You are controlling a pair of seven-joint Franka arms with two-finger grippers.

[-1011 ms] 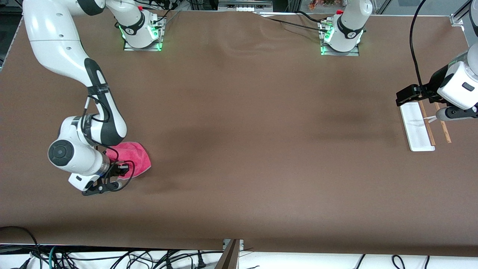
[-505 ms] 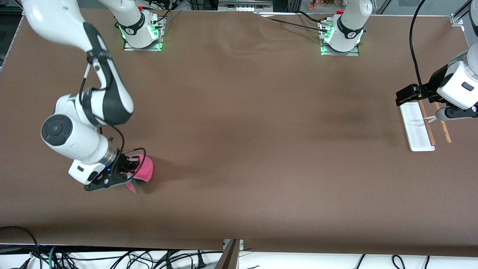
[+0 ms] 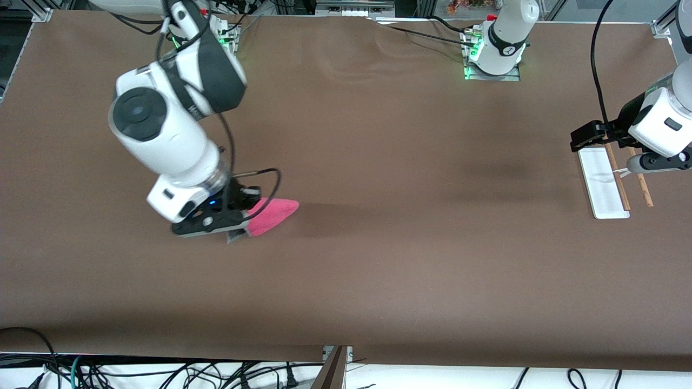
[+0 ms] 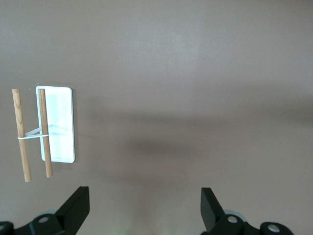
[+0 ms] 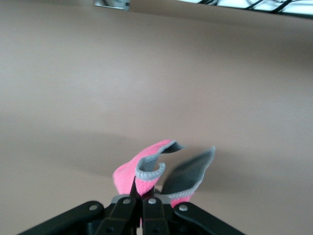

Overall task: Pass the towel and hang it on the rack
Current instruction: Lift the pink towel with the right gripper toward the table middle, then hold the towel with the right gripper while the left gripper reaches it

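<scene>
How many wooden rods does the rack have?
2: both rods lie side by side above the rack's white base, at the left arm's end of the table, under the left pincer.

The brown-covered table carries the rack, which stands just below the waiting left gripper.

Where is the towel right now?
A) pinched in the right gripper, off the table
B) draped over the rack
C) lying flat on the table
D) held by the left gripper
A: the right gripper is shut on the towel, which hangs in the air above the table.
</scene>
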